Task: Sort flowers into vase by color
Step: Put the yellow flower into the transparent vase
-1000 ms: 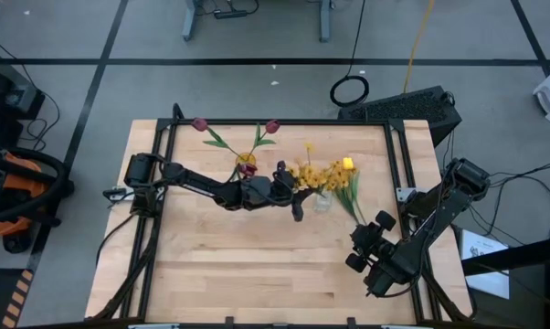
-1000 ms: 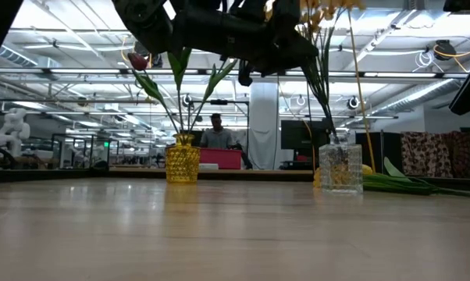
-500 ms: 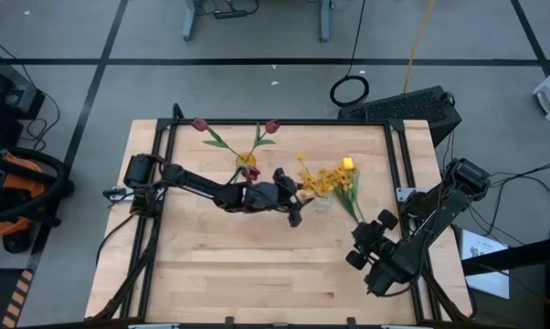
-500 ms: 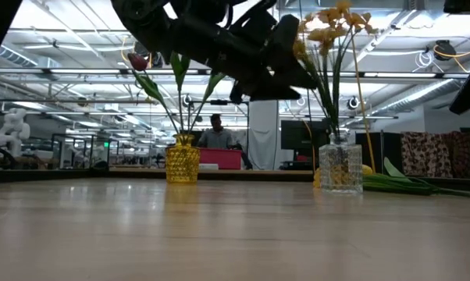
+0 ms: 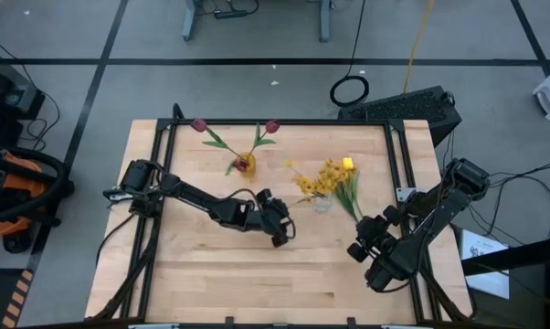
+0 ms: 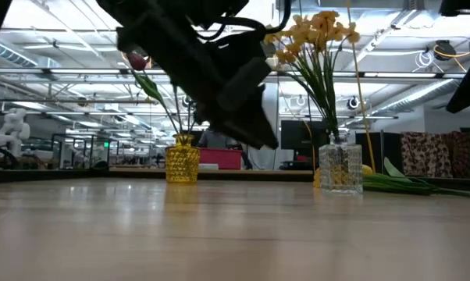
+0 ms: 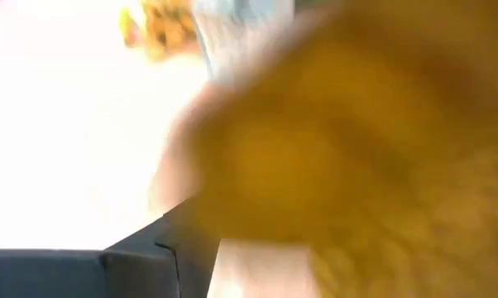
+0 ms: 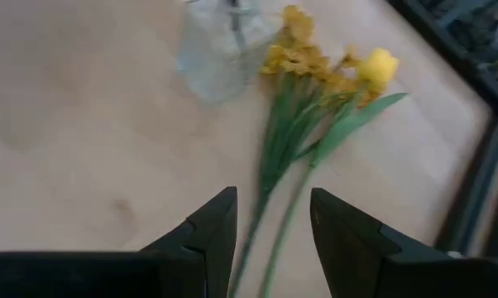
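A pale wooden table (image 5: 211, 274) carries a clear glass vase (image 5: 322, 202) holding a yellow blossom spray (image 5: 316, 177), with a gold vase (image 5: 245, 165) of dark-red tulips (image 5: 199, 124) well apart. Beside the clear vase lie a yellow tulip (image 8: 379, 66) and another spray (image 8: 308, 62). The right gripper (image 8: 272, 219) hovers near their stems, fingers parted and empty, so grasping one looks next; the left gripper (image 5: 280, 228) hangs empty near the clear vase, its opening unclear.

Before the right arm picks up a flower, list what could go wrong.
1. The yellow tulip and a yellow spray lie side by side, stems touching; the open right gripper may catch both.
2. The clear vase stands right beside them and could get knocked.
3. The left gripper hangs nearby; the arms might collide.
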{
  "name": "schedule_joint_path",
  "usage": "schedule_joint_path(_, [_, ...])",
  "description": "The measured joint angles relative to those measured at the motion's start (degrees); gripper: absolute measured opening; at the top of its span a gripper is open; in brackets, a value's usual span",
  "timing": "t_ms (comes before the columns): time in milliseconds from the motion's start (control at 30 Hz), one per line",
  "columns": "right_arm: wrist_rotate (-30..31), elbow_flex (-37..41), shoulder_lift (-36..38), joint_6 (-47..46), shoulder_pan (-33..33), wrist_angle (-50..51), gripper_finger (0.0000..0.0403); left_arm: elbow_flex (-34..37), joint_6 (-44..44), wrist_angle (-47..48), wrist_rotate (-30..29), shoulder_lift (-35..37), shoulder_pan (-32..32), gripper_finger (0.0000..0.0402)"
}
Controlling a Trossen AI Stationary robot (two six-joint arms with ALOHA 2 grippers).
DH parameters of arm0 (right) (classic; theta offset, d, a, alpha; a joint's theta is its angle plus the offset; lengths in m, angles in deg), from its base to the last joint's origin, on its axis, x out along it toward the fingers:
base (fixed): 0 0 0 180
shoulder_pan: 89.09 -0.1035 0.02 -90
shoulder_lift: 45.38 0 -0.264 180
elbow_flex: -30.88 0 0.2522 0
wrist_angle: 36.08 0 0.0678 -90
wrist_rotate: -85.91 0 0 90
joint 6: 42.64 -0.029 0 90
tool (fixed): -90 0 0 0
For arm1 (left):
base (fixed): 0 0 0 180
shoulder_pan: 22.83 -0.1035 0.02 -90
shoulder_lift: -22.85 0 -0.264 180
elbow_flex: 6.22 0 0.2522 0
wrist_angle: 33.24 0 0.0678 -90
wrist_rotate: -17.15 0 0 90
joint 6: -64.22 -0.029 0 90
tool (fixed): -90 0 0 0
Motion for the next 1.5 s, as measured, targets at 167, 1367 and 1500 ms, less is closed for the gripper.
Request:
schedule_joint_path(167, [-0.01, 0.02, 1.44, 2.37, 3.14, 1.77, 0.0146, 0.89, -0.65, -2.4, -1.25, -0.64, 2.27, 0.0226])
schedule_joint_path(1367, [2.04, 0.02, 2.7, 9.66, 2.97, -5.65, 0.0146, 0.06, -0.23, -18.29, -21.77, -12.78, 9.97, 0.0225])
schedule_joint_path(1500, [3.33, 0.02, 2.7, 9.69, 3.01, -5.92, 0.0146, 0.05, -4.77, -26.24, -20.95, -13.61, 6.94, 0.0225])
